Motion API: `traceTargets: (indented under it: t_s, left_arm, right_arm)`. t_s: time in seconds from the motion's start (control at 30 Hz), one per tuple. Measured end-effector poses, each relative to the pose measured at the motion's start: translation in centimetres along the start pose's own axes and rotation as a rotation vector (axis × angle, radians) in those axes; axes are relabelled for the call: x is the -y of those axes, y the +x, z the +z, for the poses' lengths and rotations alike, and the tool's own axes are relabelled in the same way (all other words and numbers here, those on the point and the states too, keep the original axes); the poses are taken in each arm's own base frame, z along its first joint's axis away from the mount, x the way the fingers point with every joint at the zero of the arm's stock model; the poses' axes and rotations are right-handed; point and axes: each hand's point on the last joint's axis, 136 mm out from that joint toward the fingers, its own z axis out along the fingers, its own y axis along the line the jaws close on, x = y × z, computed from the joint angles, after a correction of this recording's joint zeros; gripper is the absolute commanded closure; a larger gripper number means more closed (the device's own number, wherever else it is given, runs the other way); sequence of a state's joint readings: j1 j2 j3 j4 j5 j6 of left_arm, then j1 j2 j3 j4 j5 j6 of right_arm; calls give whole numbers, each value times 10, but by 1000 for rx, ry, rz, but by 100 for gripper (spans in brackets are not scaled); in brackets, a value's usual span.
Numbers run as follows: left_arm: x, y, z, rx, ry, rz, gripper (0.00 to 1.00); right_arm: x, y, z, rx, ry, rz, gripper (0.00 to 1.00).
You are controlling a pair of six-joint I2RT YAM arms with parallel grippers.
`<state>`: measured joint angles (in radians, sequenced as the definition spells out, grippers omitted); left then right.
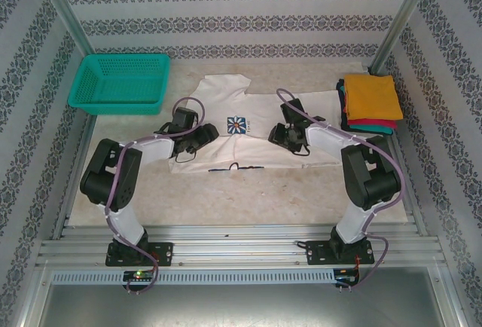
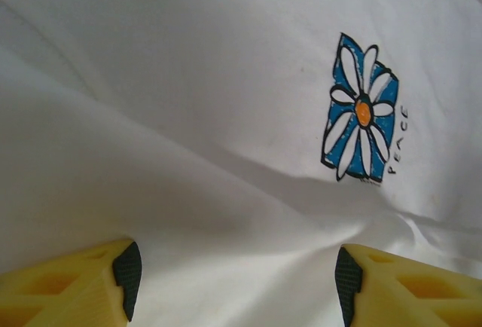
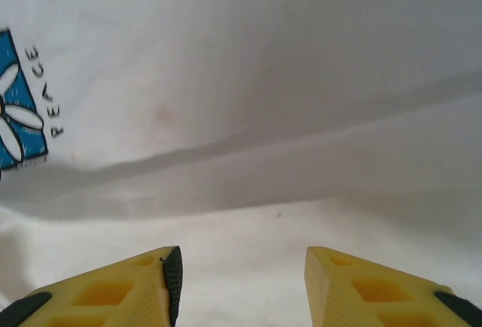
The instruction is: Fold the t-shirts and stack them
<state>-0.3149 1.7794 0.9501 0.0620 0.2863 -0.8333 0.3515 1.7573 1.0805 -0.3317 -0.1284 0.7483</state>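
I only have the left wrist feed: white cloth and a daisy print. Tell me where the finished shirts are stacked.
Observer: The folded stack, with an orange shirt on top, sits at the far right of the table, beside the white t-shirt.
Operator: Report the right hand.
Observer: The right hand is open over the white t-shirt, just right of the daisy print.
Operator: Name anything on the left side.
Observer: A teal basket stands at the far left corner, off the white t-shirt.
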Motion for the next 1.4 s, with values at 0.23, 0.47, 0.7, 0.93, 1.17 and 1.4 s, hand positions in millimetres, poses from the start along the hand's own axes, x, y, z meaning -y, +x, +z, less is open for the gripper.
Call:
traceTargets:
  t_s: [0.23,0.47,0.7,0.93,1.17,1.4]
  left_arm:
    - [1,-5,7,6,-4,-7,29]
    - [0,-5,7,14,-3,-5,24]
    - [-3,-6,4,38,-3,-2,24]
    - [-4,-7,3,45,-7,-3,24]
    - [-4,-7,3,44,-7,-3,24]
    - [-4,-7,3,45,-7,-2,24]
  right_arm:
    - [-20,-2,6,-13,-95,30,52]
    - [-10,-37,22,6,-78,77,51]
    - [-8,-73,20,50,-88,68,51]
    - [-14,-50,6,47,-119,40,50]
    - [-4,1,8,-23,-107,46,50]
    - [7,-16,22,-20,-82,87,49]
